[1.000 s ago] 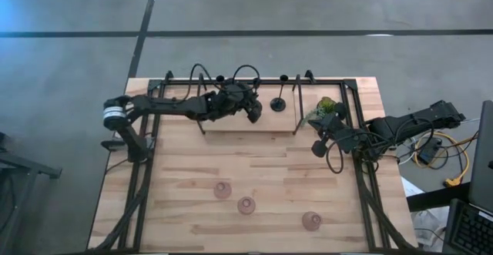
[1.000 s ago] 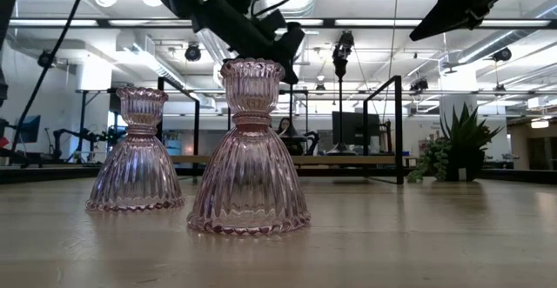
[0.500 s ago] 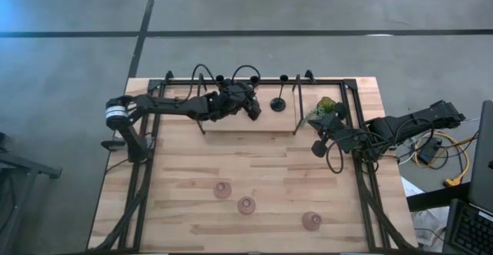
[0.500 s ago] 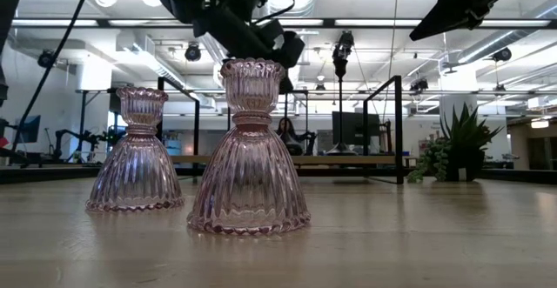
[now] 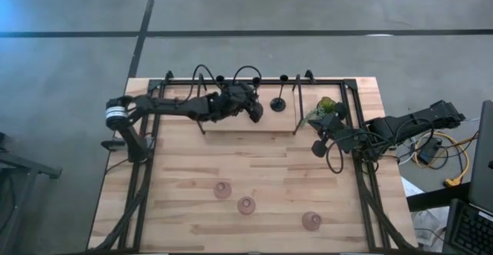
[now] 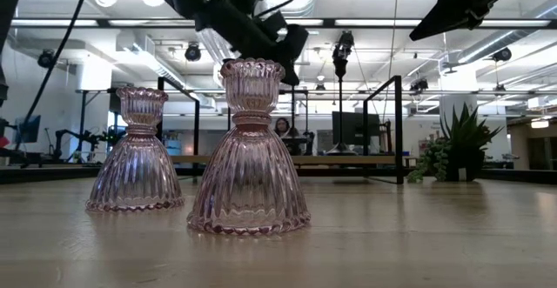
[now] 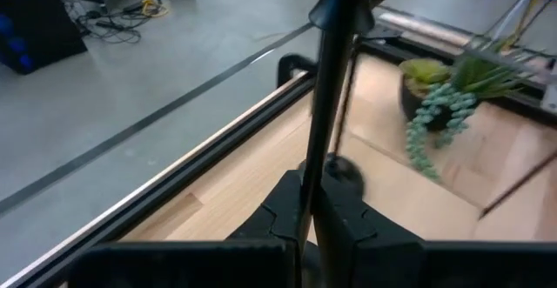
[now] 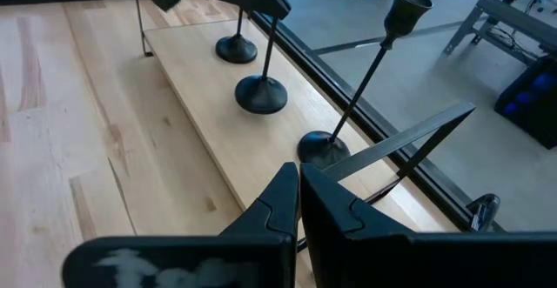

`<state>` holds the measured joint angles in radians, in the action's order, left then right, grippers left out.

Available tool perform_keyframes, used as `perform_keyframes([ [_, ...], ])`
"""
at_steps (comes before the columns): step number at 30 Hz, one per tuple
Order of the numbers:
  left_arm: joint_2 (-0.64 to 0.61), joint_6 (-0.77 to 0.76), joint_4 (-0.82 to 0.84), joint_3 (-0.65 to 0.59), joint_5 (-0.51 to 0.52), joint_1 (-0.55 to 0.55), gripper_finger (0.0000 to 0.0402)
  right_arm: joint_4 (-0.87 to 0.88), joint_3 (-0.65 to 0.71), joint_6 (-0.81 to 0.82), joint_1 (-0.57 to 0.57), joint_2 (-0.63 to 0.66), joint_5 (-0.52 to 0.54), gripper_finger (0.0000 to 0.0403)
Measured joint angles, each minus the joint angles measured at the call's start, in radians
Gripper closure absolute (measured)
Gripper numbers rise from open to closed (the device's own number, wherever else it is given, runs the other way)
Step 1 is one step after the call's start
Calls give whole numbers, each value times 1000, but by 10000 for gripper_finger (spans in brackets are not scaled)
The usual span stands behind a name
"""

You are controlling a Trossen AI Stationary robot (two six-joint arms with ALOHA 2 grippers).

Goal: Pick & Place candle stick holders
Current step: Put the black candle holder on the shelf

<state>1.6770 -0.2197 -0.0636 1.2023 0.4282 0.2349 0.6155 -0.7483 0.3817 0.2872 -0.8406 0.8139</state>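
Note:
Three black thin-stemmed candle stick holders stand in a row on the wooden shelf board (image 8: 187, 70) at the table's far side: the left one (image 8: 237, 49), the middle one (image 8: 261, 94) and the right one (image 8: 324, 147). My left gripper (image 5: 253, 110) is over the middle one and shut on its stem. Three pink glass holders (image 5: 223, 189) (image 5: 246, 205) (image 5: 311, 221) rest on their wide bases near the front edge; two show in the low view (image 6: 137, 153) (image 6: 250, 149). My right gripper (image 5: 317, 147) is shut and empty, right of the shelf. My left gripper pinches the middle black holder's thin stem (image 7: 324, 123) between its two fingers, high on the stem (image 8: 277, 29) below the cup. The fingers slant down from the table's left and lie across the stem. The holder stands nearly upright, its base (image 8: 261, 94) seemingly on the shelf board.
A black metal rack frame (image 5: 296, 112) encloses the shelf and runs along the table's edges. A small green plant in a dark pot (image 5: 327, 107) stands at the far right, just beyond my right gripper. Bare wood (image 5: 254, 159) lies between the shelf and the pink holders.
My left gripper has swayed a little over the shelf and come back to nearly where it was. The holders stand as before.

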Motion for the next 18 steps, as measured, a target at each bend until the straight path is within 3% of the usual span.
perform_keyframes([
  [7,-4,-4,95,63,71,-22,384,0,0,0,0,0,0,394],
  [11,-4,-90,150,64,163,-21,384,0,0,0,0,0,0,394],
  [18,13,-198,151,50,202,-23,384,-2,0,-44,0,0,0,394],
])
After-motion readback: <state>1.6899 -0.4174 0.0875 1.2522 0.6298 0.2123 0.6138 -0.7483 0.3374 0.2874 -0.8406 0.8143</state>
